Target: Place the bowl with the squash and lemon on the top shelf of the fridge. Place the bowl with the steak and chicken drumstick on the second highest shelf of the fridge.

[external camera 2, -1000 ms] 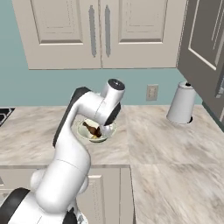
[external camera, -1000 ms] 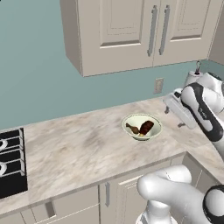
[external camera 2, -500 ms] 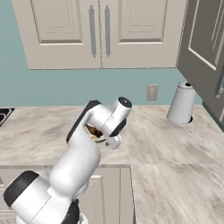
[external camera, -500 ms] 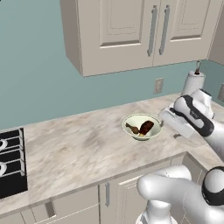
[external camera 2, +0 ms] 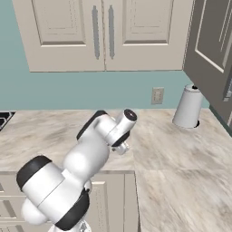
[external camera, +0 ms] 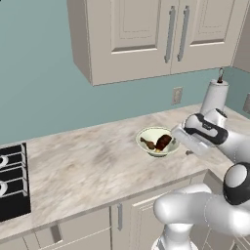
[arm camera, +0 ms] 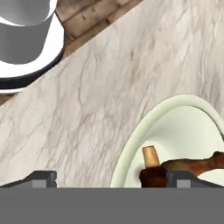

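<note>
Hand view: jaws (arm camera: 110,179) wide apart over bowl (arm camera: 131,148) rim, steak (arm camera: 153,177) and chicken drumstick (arm camera: 197,164) inside

counter (external camera: 88,166): marble | on it: meat bowl (external camera: 157,141), paper-towel roll (external camera: 215,95)
</note>
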